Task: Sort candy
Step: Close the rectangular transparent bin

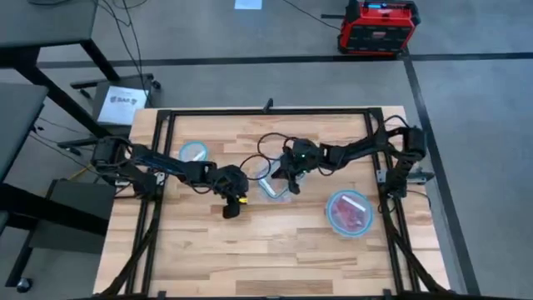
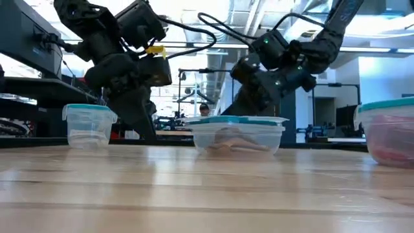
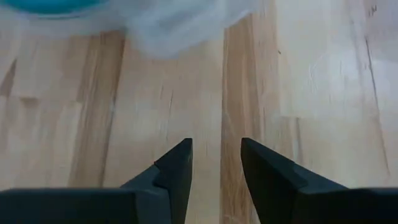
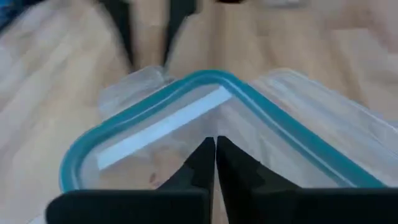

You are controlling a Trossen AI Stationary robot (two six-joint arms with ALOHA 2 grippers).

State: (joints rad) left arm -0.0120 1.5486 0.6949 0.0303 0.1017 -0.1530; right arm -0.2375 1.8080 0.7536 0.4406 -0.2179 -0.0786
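Note:
My left gripper (image 1: 231, 208) (image 3: 216, 146) stands open just above bare wood, left of the middle container and nearer the table's near edge, with nothing between its fingers. My right gripper (image 1: 286, 185) (image 4: 215, 142) is shut and points down at the blue-rimmed top of the clear middle container (image 1: 275, 188) (image 4: 186, 118). That container rests on the table and shows pale candy (image 2: 226, 146) inside. Red and pink candy (image 1: 350, 213) lies in the round container (image 1: 364, 200) at the right. A third clear container (image 1: 193, 152) stands at the far left. My right gripper's shut fingertips are at the blue-rimmed top (image 4: 214, 81) of the middle container, coming from above and slanting down. I cannot tell whether they touch it. My left gripper touches nothing.
A black frame (image 1: 266, 112) runs along the table's far edge and down both sides. Cables (image 1: 266, 150) loop above the table between the arms. Bare wood (image 1: 266, 258) spreads across the near half of the table.

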